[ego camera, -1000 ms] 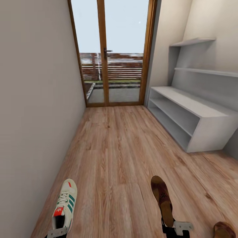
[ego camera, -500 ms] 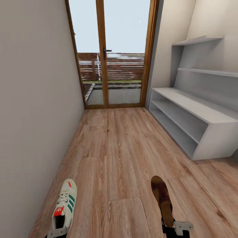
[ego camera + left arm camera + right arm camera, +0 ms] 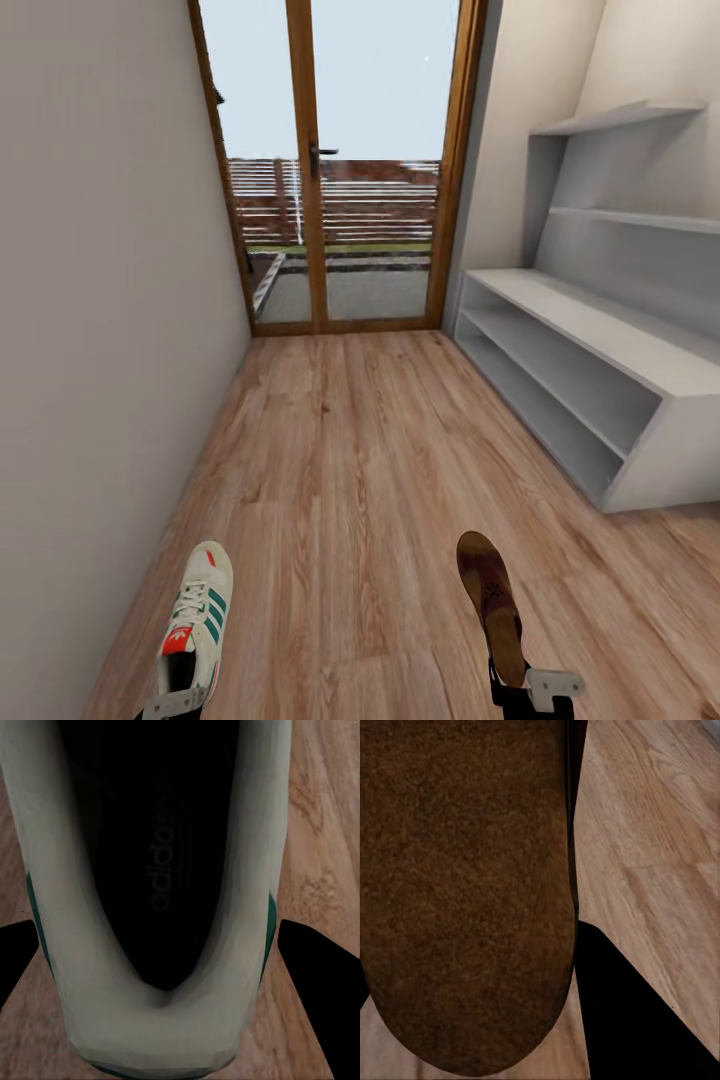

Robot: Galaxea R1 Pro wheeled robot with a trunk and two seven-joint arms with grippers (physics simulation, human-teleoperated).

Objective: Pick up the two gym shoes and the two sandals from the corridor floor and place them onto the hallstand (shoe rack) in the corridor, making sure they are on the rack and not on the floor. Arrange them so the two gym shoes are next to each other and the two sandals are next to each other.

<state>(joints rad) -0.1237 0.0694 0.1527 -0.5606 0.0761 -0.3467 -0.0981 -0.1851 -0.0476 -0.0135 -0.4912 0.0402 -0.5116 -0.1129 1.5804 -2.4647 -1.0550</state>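
Note:
My left gripper (image 3: pixel 172 704) is shut on the heel of a cream-white gym shoe (image 3: pixel 198 625) with green stripes, held above the corridor floor (image 3: pixel 350 470). In the left wrist view, the shoe's dark opening (image 3: pixel 161 892) lies between the black fingers (image 3: pixel 319 979). My right gripper (image 3: pixel 528 690) is shut on a dark-brown sandal (image 3: pixel 492 600), toe pointing ahead. The right wrist view has its brown sole (image 3: pixel 465 892) beside one finger (image 3: pixel 637 1012). The light-grey hallstand (image 3: pixel 610 350), with two open slots and stepped shelves, stands against the right wall ahead of the sandal.
A wood-framed glass door (image 3: pixel 330 170) closes the far end of the corridor. A plain wall (image 3: pixel 100 300) runs close along the left. Open plank floor stretches between me and the hallstand.
The camera has moved, so the hallstand has slid right and lower in the picture. The sandal on the floor at lower right has left the view. Both held shoes keep their places.

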